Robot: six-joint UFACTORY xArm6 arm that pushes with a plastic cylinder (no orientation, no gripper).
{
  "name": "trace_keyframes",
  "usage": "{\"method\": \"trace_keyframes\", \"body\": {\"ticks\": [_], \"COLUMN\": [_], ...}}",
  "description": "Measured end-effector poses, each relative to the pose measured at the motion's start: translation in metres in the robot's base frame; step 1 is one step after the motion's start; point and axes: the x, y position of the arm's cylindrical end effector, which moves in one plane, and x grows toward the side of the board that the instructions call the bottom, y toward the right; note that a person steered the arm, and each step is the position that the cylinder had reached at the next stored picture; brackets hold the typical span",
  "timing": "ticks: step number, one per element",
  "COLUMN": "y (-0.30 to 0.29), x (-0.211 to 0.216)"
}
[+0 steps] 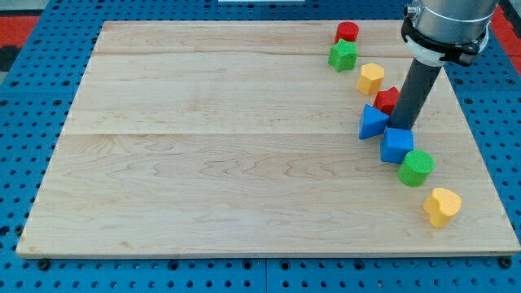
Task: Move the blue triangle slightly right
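Eight blocks: all sit in a curved line down the right side of the wooden board [203, 163], packed close, so any push risks a chain reaction.
Nearest, yellow heart [442, 206]: near-right corner region, close to the board's right edge; a knock-on shove could send it off the wood.
Green cylinder [416, 168]: just far-left of the heart, touching or nearly touching the blue cube.
Blue cube [397, 145]: directly right and slightly near of the target; it blocks the rightward path and would likely be carried along.
Blue triangle [373, 122]: task block, right half of board, mid-depth, pressed against the cube's left.
My tip [402, 128]: rod end sits right of the triangle, at the cube's far edge, beside the red block [387, 99]. Wrong side for a rightward push; contact from here would drive the triangle left.
Gripper state: none fitted, a plain rod only, so no jaws to report.
Risk in repositioning: circling to the triangle's left means passing the red block or the cube; clipping either disturbs the row.
Overshoot risk: "slightly" calls for a short stroke; a long one jams triangle into cube and cylinder.
Yellow block [371, 78]: farther, apart from the red one.
Green star-like block [343, 55], red cylinder [348, 33]: farthest, touching; unlikely to be affected.
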Motion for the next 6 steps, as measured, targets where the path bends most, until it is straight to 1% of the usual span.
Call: {"method": "trace_keyframes", "body": {"ticks": [1,2,3,4,5,6], "y": [0.000,0.022,0.089,0.139,0.143,0.125], "x": [0.000,0.000,0.023,0.096,0.171,0.177]}}
